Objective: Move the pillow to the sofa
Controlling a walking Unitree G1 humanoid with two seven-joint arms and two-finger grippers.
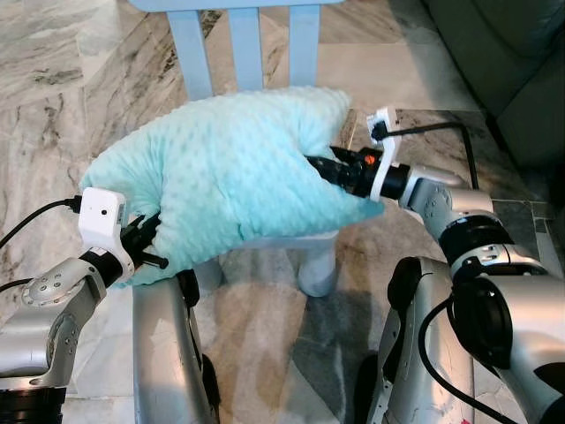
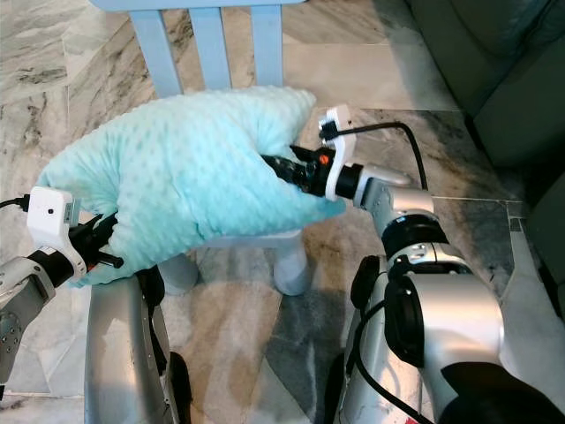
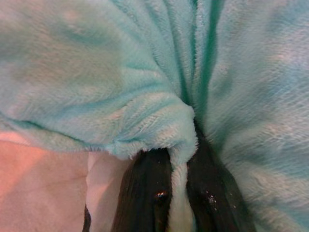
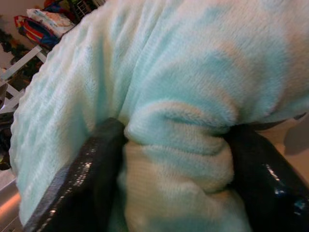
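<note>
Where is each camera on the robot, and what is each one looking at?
Left eye view: on the head, looking down at the pillow above a blue chair; both silver arms, left hand and right hand show.
Right eye view: beside it on the head, same scene; the grey sofa lies to the robot's right.
Left wrist view: on the left wrist, looking along its black fingers pinching a fold of pillow.
Right wrist view: on the right wrist, its fingers squeezing a thicker bunch.
All four views share the pillow.
</note>
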